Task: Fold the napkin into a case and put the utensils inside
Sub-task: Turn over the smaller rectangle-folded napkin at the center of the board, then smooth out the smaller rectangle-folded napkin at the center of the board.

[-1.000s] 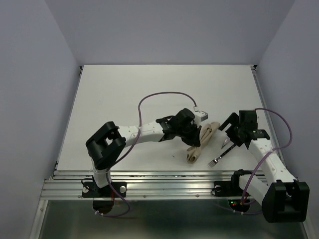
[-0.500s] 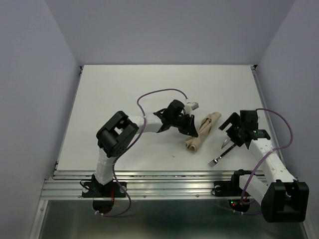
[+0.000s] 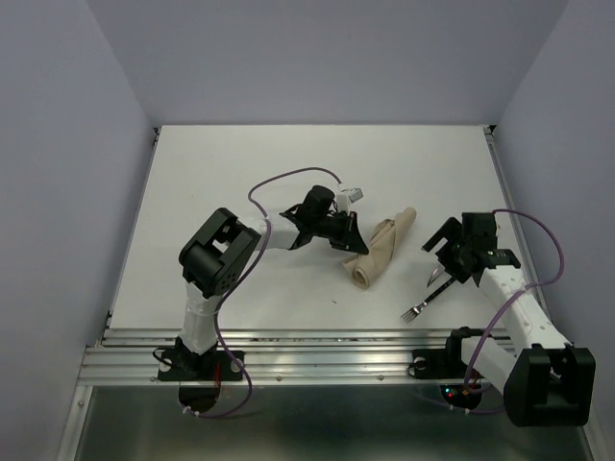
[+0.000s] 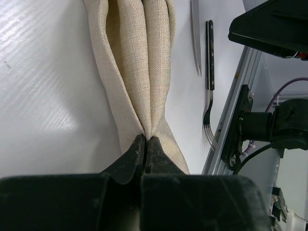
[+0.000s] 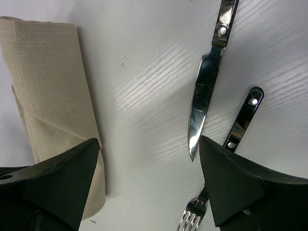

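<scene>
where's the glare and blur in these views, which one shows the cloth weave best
Left wrist: napkin weave crisp, streaky sheen on the table, the near jaws dark with little detail. Right wrist: bright mirror glints on the knife blade. Top external: even, soft light, fork tiny, no detail.
</scene>
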You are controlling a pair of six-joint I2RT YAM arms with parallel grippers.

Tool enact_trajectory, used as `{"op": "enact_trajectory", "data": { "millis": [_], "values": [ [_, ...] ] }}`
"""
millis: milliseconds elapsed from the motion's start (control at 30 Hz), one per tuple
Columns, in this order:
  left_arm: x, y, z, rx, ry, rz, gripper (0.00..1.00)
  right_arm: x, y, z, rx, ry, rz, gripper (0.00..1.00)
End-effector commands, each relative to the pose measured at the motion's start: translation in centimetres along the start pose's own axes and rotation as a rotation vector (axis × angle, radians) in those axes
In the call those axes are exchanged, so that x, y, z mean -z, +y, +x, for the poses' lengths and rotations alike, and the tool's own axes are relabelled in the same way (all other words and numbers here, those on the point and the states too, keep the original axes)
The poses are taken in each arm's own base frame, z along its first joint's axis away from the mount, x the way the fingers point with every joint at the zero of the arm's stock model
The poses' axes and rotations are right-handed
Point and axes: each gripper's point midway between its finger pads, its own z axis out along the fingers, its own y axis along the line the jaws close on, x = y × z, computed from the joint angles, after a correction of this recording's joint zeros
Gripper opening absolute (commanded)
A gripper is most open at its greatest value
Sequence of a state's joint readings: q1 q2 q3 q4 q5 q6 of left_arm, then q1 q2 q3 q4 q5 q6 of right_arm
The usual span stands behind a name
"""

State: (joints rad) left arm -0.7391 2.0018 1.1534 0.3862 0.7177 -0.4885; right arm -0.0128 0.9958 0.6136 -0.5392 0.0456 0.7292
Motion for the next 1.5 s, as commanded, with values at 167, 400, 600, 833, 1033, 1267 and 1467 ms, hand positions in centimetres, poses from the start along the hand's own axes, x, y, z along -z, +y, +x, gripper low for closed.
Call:
{"op": "enact_trajectory", "data": {
  "millis": [167, 400, 600, 833, 1033, 1267, 1467],
  "values": [
    [1.1, 1.2, -1.1, 0.028, -0.031, 0.037, 0.25, -0.2, 0.4, -1.1, 0.008, -0.039, -0.013, 0.89],
    [2.9, 4.4, -1.7, 0.089, -0.060, -0.065, 0.48, -0.9, 1.0, -1.2, 0.010, -0.028, -0.030, 0.89],
    [6.6, 7.0, -3.3, 0.069, -0.111, -0.280, 0.54, -1.3, 3.6, -1.9, 0.007, -0.020, -0.129, 0.82],
    [11.0, 4.0, -6.3, -0.004, -0.196, -0.415, 0.50, -3.0, 8.7, -2.9, 0.021, -0.003, -0.233, 0.39],
    [11.7, 1.4, -5.4, 0.017, -0.207, -0.374, 0.44, -5.8, 11.6, -2.8, 0.040, 0.028, -0.215, 0.25],
    [12.0, 0.2, -5.1, 0.018, -0.216, -0.358, 0.44, -7.8, 14.3, -1.6, 0.074, 0.072, -0.232, 0.25],
    [11.0, 0.0, -3.8, 0.032, -0.184, -0.354, 0.44, -8.9, 16.0, -0.9, 0.084, 0.094, -0.246, 0.25]
  ]
}}
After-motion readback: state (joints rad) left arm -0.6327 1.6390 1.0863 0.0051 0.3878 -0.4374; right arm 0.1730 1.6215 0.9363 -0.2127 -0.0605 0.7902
